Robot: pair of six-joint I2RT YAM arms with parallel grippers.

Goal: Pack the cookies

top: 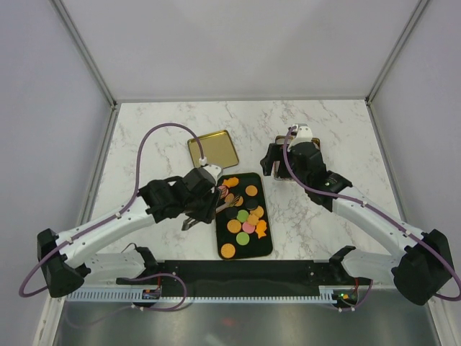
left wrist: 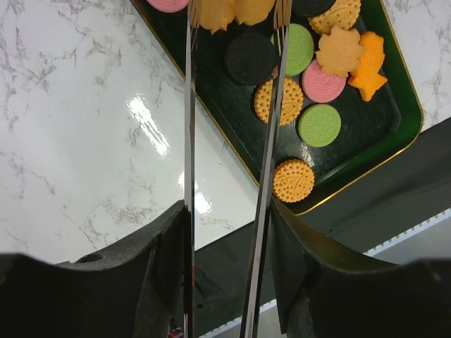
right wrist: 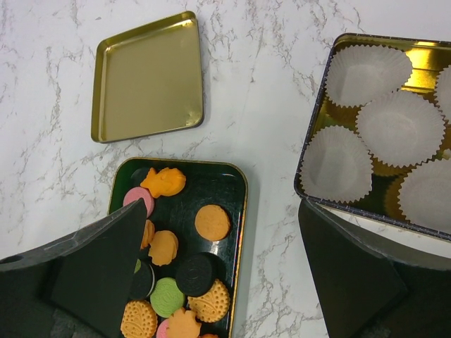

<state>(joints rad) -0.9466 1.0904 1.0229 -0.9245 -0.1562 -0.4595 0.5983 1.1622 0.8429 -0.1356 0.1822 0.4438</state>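
Note:
The cookies (top: pixel 245 216) lie in a black tray (top: pixel 266 249): round orange, pink, green and dark ones, plus orange star shapes. My left gripper (top: pixel 225 196) carries two long metal blades over the tray's left side. In the left wrist view the blades (left wrist: pixel 270 141) stand apart on either side of two orange cookies (left wrist: pixel 218 14). Their tips run off the top edge. My right gripper (right wrist: pixel 224 204) is open and empty, above the gap between the tray (right wrist: pixel 225 183) and an open tin (right wrist: pixel 310 151).
The tin holds several empty white paper cups (right wrist: pixel 366 74) and is mostly under the right arm in the top view. A gold lid (top: pixel 213 149) lies upside down behind the tray. A black rail (top: pixel 245 272) runs along the near table edge.

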